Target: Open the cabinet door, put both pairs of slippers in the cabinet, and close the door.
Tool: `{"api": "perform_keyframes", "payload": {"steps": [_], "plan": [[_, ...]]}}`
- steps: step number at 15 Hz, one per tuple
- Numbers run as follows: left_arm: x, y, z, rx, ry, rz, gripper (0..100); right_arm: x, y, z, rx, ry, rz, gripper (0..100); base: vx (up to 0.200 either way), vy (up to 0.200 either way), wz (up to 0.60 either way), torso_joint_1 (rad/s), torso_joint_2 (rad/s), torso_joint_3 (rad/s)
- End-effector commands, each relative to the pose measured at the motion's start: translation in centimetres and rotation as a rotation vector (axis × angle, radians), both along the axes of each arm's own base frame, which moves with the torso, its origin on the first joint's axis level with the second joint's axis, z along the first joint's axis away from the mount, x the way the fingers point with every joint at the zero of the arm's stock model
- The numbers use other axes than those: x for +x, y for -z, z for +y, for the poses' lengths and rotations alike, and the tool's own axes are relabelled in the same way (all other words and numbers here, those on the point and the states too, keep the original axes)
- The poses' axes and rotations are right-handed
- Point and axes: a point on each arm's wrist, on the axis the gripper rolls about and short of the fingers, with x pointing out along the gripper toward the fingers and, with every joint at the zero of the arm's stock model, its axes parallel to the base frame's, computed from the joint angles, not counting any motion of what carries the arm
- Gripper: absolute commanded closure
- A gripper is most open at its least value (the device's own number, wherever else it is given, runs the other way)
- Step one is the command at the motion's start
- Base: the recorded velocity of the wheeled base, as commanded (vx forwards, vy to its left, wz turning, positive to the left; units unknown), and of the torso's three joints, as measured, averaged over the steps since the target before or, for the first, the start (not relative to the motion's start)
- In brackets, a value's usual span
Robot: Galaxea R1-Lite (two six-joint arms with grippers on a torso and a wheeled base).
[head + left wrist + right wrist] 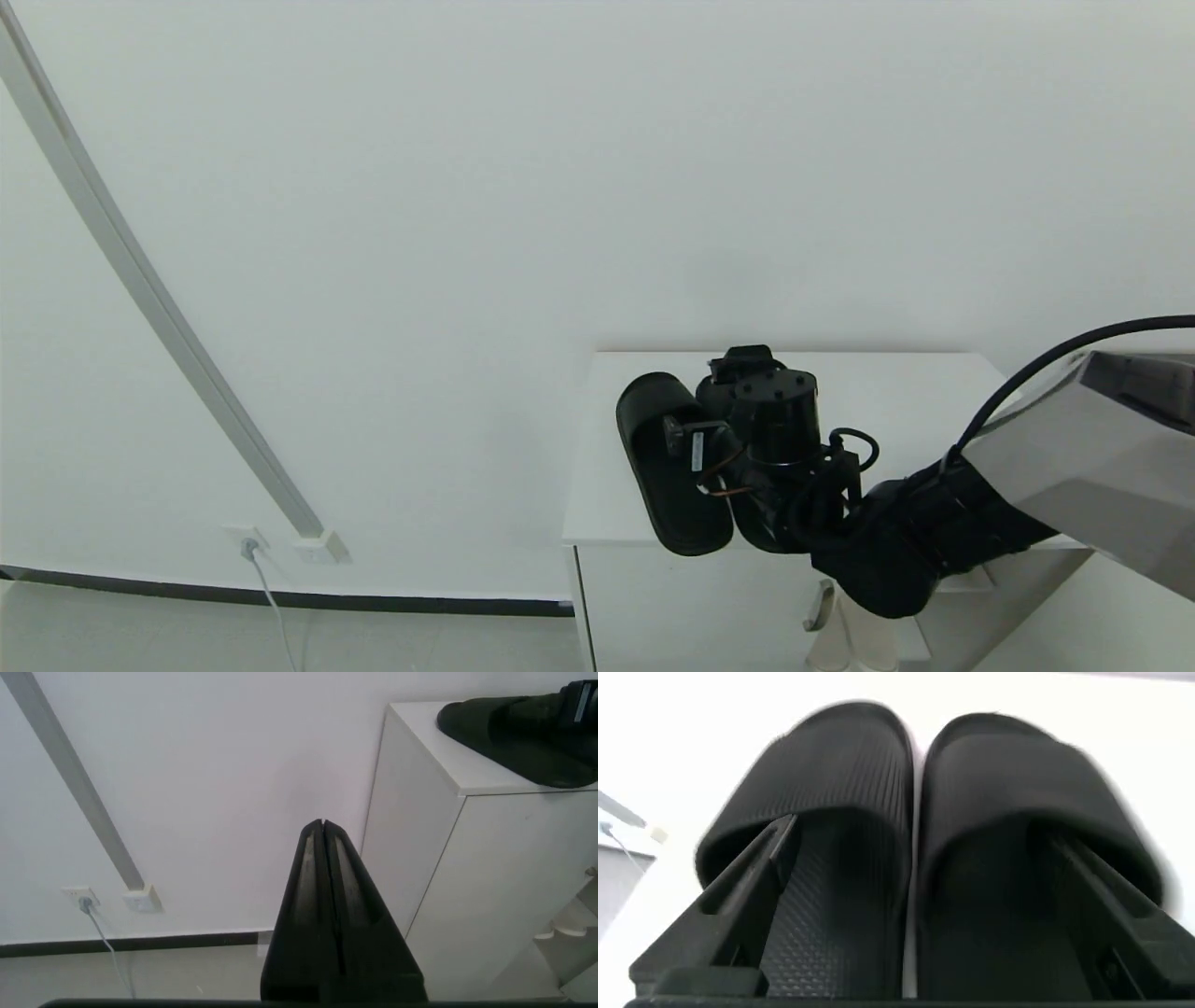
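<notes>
black slippers [831, 793] between the open right fingers, light pair stowed

black slippers sit right under your right wrist camera, side by side, ribbed footbeds and broad straps, matte and rubbery. your right gripper [913, 835] has one finger under each strap and has yet to clamp the pair together between them. from the head view the pair lies on or just over the top of the white cabinet [896, 392], overhanging its front edge; you cannot tell if it touches. so this pair is not inside yet, and the closing remains too. a handle [820, 605] shows below, and the door is open. your left gripper [323, 831] hangs beside the cabinet, fingers pressed together, holding nothing.
</notes>
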Motion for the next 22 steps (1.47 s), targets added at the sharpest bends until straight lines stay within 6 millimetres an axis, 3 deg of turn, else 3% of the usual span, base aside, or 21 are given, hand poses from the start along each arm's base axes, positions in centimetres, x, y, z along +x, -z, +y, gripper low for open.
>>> {"api": "perform_keyframes", "payload": {"steps": [1, 9, 10, 19, 22], "plan": [[0.0, 0.0, 0.0, 0.000, 0.000, 0.001, 100, 1.3, 1.4, 0.6, -0.008, 0.002, 0.009, 0, 0.000, 0.000, 0.00, 0.000, 0.00, 0.000], [0.0, 0.0, 0.0, 0.000, 0.000, 0.001, 100, 2.7, 2.1, 1.1, -0.022, -0.016, -0.011, 0, 0.000, 0.000, 0.00, 0.000, 0.00, 0.000], [0.0, 0.0, 0.0, 0.000, 0.000, 0.001, 100, 2.8, 2.1, 1.1, -0.021, -0.016, -0.012, 100, 0.000, 0.000, 0.00, 0.000, 0.00, 0.000], [0.0, 0.0, 0.0, -0.002, 0.000, 0.001, 100, 2.7, 1.8, 1.0, -0.012, -0.015, -0.024, 100, 0.000, 0.000, 0.00, 0.000, 0.00, 0.000], [0.0, 0.0, 0.0, -0.002, 0.000, 0.001, 100, 0.9, -1.6, -0.4, 0.019, -0.047, -0.061, 100, 0.000, 0.000, 0.00, 0.000, 0.00, 0.000]]}}
